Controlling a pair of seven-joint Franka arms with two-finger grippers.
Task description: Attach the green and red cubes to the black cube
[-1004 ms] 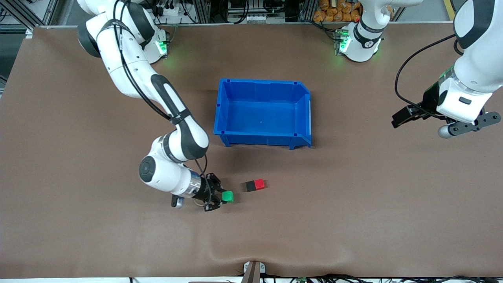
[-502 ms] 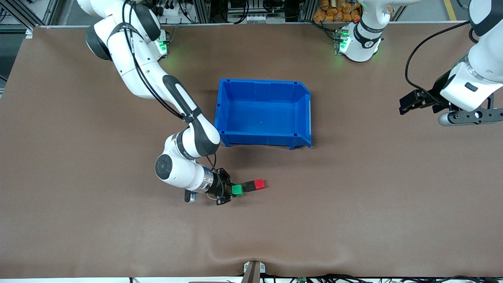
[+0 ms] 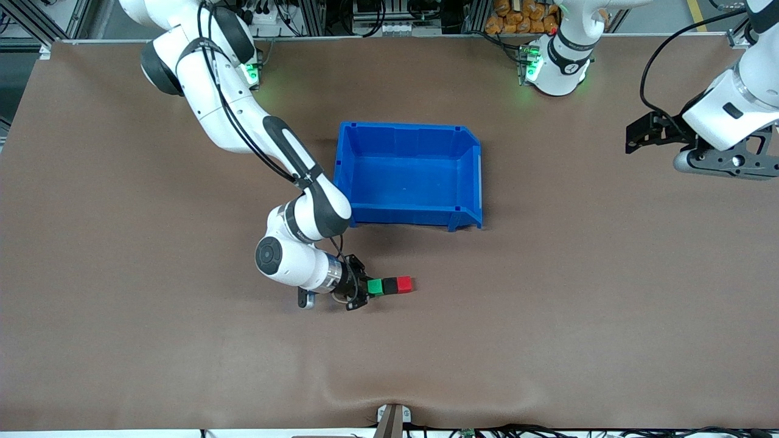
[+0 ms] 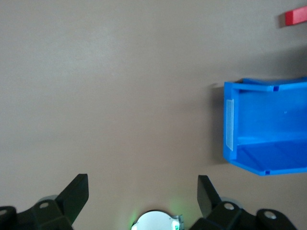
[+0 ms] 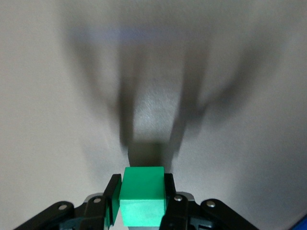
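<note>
Since the earlier frame, the right arm has swept the green cube (image 3: 375, 286) toward the left arm's end of the desk (image 3: 548, 316), closing the gap until it now touches the black cube (image 3: 389, 285). Reading across the front view: the right end effector (image 3: 363, 291) sits low over the desk, clamped on the green cube, its fingers (image 5: 114, 197) pressing two opposite faces so the leading face stays free to mate. Next come the black cube, then the red cube (image 3: 405, 284), already joined to it. All three form one short row, its long axis running between the two arms' ends of the desk, nearer the front camera than the blue bin (image 3: 347, 182). Last, the left end effector (image 3: 645, 135) waits, spread wide and empty, high over its own end.
</note>
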